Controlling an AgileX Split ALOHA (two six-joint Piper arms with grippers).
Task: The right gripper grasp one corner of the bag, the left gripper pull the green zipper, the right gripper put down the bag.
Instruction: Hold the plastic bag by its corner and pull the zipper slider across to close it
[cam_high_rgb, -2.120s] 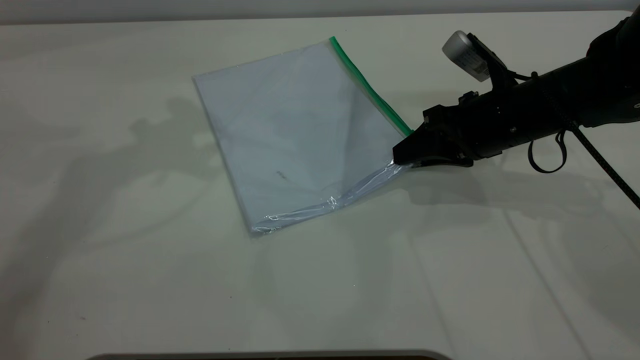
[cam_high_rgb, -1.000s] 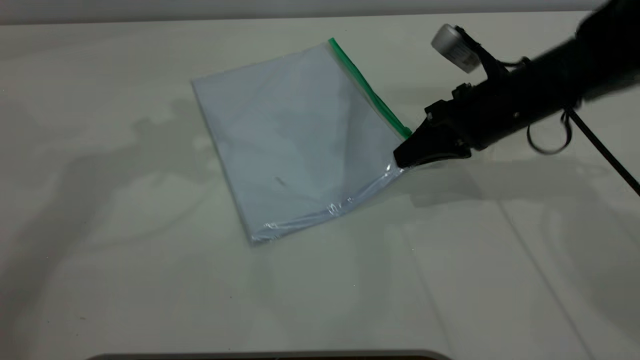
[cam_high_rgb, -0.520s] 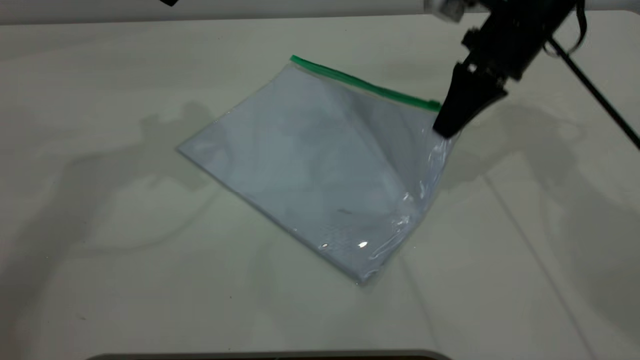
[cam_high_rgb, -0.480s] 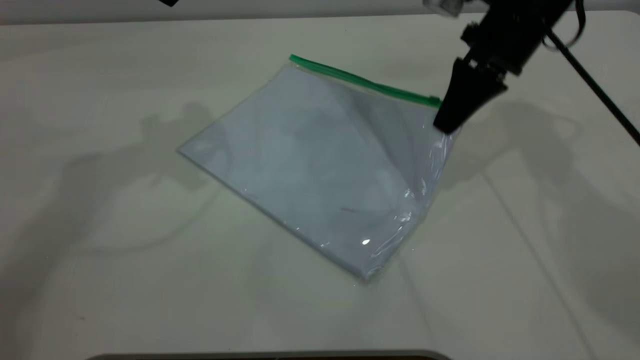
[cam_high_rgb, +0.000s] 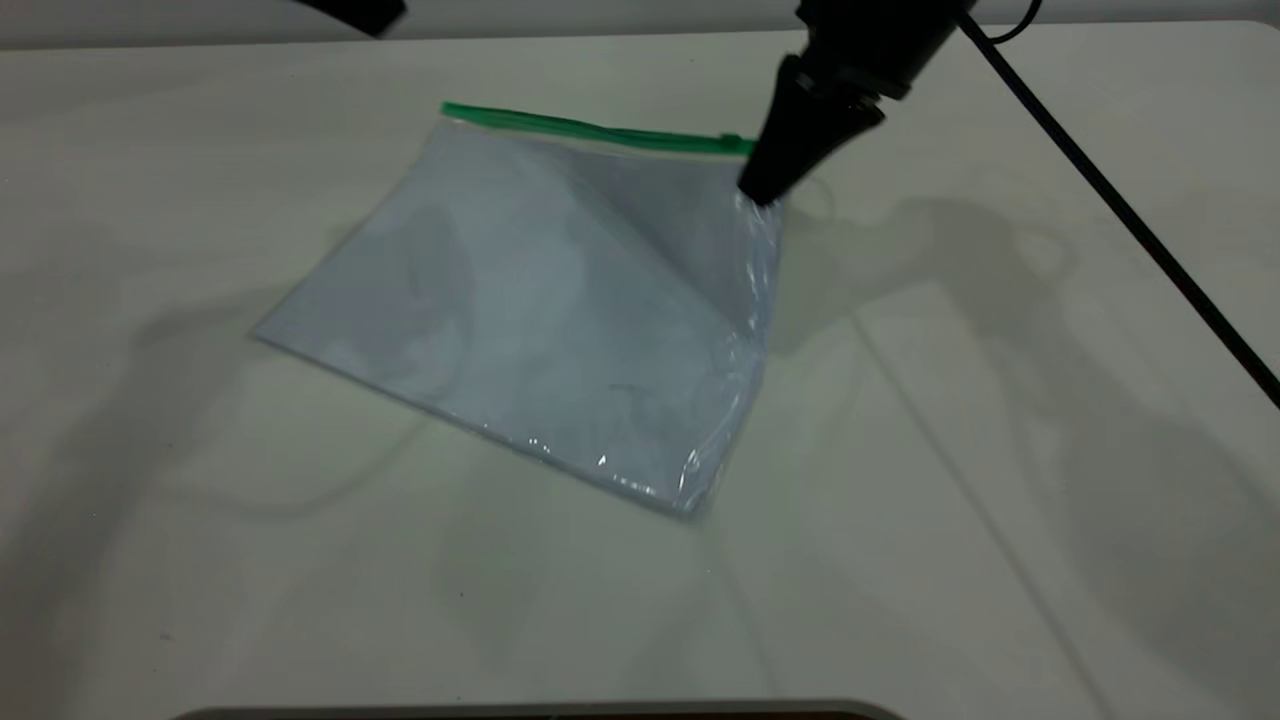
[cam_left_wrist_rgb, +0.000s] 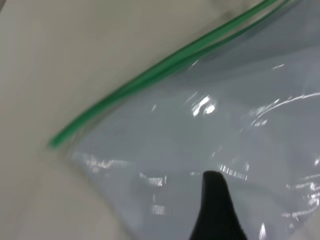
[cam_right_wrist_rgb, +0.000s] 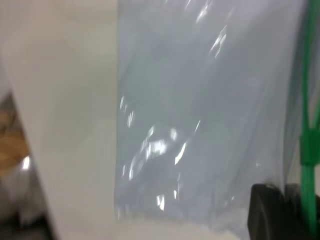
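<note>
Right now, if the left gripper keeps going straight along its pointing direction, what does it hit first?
Probably the bag: in the left wrist view the left gripper's finger points across its clear face, with the green zipper beyond. Depth is unclear.

table (cam_high_rgb: 1000, 560): off-white, bare | on it: bag (cam_high_rgb: 560, 330), far corner lifted
</note>
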